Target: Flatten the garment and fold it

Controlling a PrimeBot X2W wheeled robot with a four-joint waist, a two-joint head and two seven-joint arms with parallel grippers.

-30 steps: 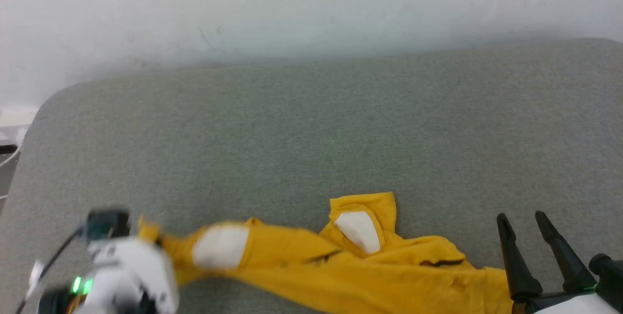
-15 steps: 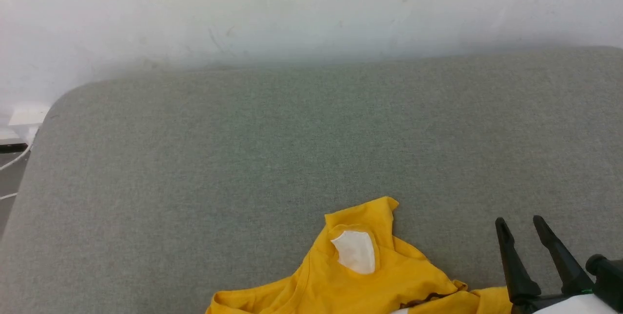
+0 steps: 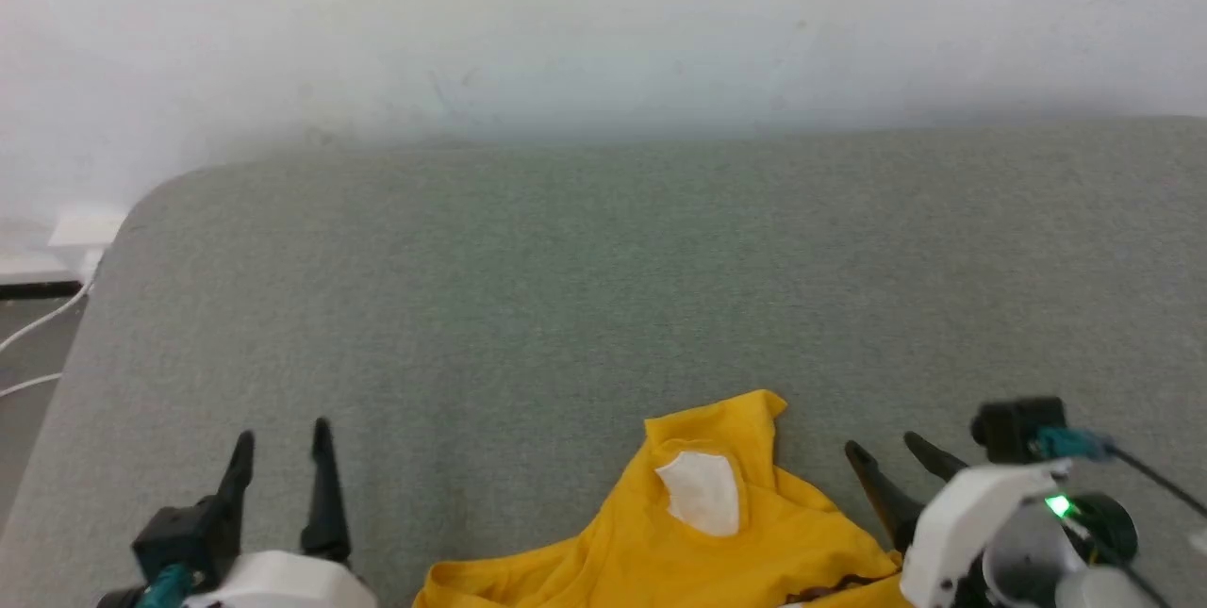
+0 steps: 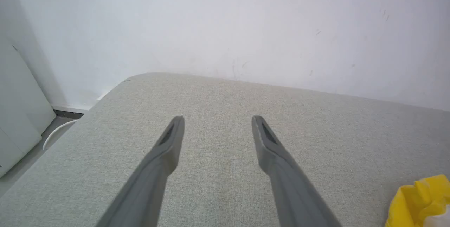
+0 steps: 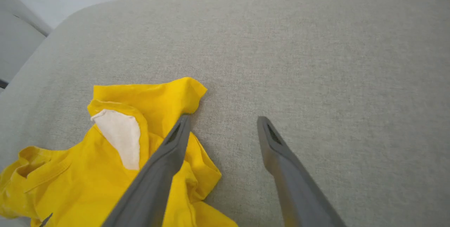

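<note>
The garment (image 3: 698, 542), a bright yellow shirt with a white patch (image 3: 702, 493), lies crumpled at the near middle of the grey padded surface (image 3: 603, 287), partly cut off by the bottom edge. My left gripper (image 3: 283, 438) stands open over bare fabric well to the garment's left, with nothing between its fingers. In the left wrist view that gripper (image 4: 218, 119) is spread wide and a corner of the garment (image 4: 422, 202) shows at lower right. My right gripper (image 3: 884, 446) is open just right of the heap. In the right wrist view one of its fingers (image 5: 165, 163) hangs over the garment (image 5: 88, 177).
A white wall (image 3: 603, 24) runs along the far side of the surface. The surface's rounded corner (image 3: 141, 203) is at the left, with white cables (image 3: 38, 325) on the floor beyond it. A pale cabinet (image 4: 17, 114) stands off that left edge.
My left gripper has let go of the stretched shirt end and opened; the cloth slumped back into a heap. My right gripper has moved closer to the garment. The camera has shifted slightly.
</note>
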